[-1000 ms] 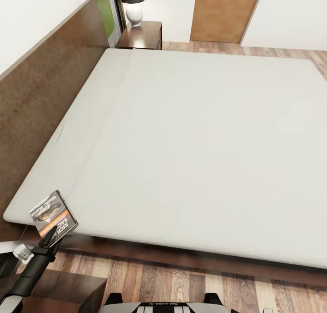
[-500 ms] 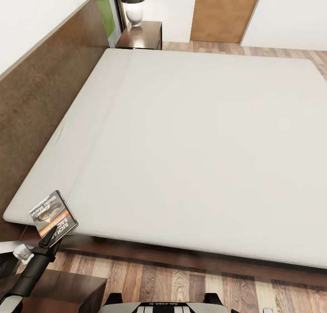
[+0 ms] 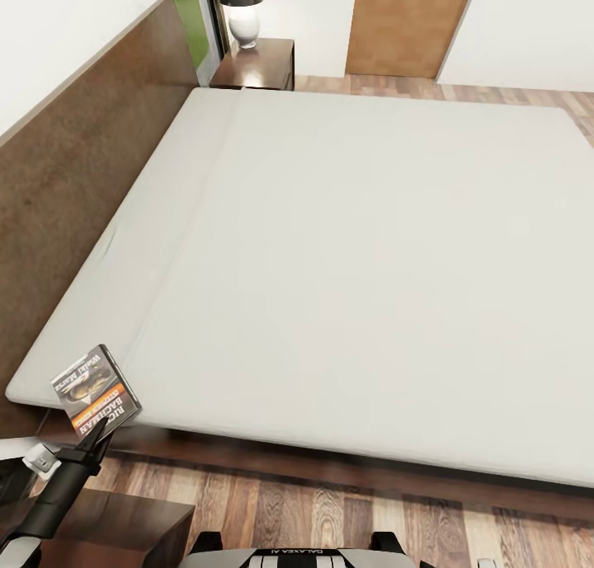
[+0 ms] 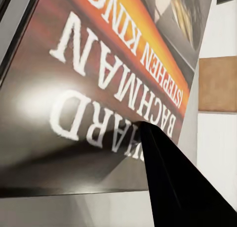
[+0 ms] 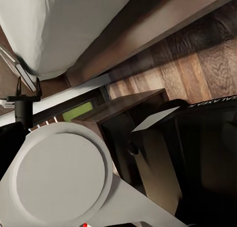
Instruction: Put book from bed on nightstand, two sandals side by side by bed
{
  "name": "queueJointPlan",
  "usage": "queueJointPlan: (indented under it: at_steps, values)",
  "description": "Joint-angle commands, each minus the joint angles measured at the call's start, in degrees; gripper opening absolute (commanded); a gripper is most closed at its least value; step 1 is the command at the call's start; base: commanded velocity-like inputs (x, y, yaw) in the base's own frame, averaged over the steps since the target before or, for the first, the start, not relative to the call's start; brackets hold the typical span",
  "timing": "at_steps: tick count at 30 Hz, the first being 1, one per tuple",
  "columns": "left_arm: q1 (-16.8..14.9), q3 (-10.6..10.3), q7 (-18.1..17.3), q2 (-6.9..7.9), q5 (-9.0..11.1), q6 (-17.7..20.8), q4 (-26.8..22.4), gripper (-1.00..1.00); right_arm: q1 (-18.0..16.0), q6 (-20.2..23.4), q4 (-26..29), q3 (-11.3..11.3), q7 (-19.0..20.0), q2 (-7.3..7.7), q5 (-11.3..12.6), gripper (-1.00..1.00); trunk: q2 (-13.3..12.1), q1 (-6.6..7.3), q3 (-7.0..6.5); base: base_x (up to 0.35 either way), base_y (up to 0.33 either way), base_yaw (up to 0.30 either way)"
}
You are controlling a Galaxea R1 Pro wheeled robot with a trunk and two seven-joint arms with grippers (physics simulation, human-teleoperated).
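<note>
Head view puts the book at about 8 o'clock, at the near corner of the bed, tipped up off the mattress with the left tool around its lower edge; that tool is open, its fingers apart on either side of the book, one dark finger lying across the lettering in the left wrist view. As a stiff, fairly thick book it should stay flat rather than sag from a corner grip, but its glossy cover looks slippery, so a hold nearer the spine or deeper along the edge would probably serve better. Its cover is a dark grey photo with an orange band and white letters reading RICHARD BACHMAN, upside down from the robot's side. A nightstand sits just below the book at 7 o'clock, and another nightstand with a lamp stands far off at 11 o'clock. Whether the right tool is released or clenched, I cannot tell.
</note>
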State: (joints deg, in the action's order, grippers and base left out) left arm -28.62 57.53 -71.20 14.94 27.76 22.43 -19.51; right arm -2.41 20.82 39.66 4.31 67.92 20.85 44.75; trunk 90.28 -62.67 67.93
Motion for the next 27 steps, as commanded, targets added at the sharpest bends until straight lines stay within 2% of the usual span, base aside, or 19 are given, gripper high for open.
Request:
queueJointPlan:
  at_steps: [1, 22, 27]
  values:
    - [-1.4, 0.0, 0.2, 0.0, -0.2, -0.4, 0.1, -1.0, 0.0, 0.5, 0.0, 0.3, 0.0, 0.07, 0.6, 1.0, 0.0, -0.01, 0.02, 0.0, 0.0, 0.0]
    - [-1.4, 0.1, 0.2, -0.05, -0.2, -0.4, 0.1, -1.0, 0.0, 0.5, 0.0, 0.3, 0.0, 0.07, 0.6, 1.0, 0.0, -0.01, 0.02, 0.0, 0.0, 0.0]
    - [-1.4, 0.0, 0.4, -0.01, -0.2, -0.4, 0.1, -1.0, 0.0, 0.5, 0.0, 0.3, 0.0, 0.07, 0.6, 1.0, -2.0, 1.09, -0.88, 0.0, 0.0, 0.0]
